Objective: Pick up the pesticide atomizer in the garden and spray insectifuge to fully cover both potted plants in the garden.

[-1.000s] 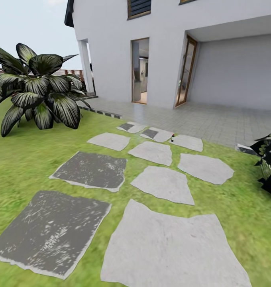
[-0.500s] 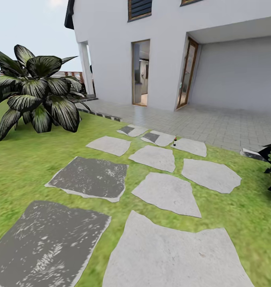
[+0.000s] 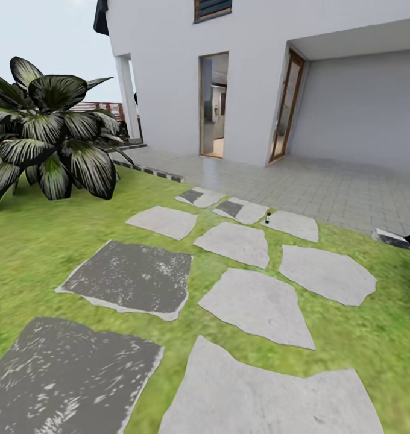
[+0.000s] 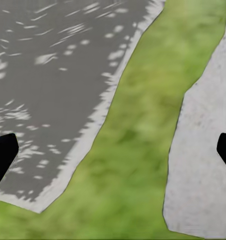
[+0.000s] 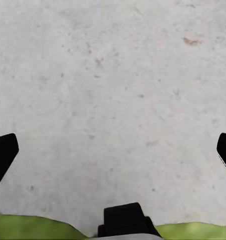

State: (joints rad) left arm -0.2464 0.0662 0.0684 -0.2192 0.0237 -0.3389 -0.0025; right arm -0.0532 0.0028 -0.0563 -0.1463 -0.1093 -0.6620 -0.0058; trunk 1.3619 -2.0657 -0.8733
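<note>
The pesticide atomizer stands far ahead in the head view, a tiny dark upright bottle with a reddish-orange top, on the lawn's stepping stones at the near edge of the house's paved terrace. It sits between two of the farthest light slabs, just beside the right-hand one, well apart from the robot. Its long axis is vertical as far as can be told; at this distance the label and trigger direction are too small to make out.

From the camera it lies straight ahead and a little to the right of centre, so I judge the right arm the likelier one to reach it once the base has closed in, though the margin is small.

The left hand points down at a strip of grass between a dark slab and a pale one, its two fingertips spread wide at the frame's edges with nothing between them. The right hand hangs over a pale slab, fingertips equally wide apart and empty.

A large dark-leaved striped plant stands on the lawn to the left, well away from the bottle.
</note>
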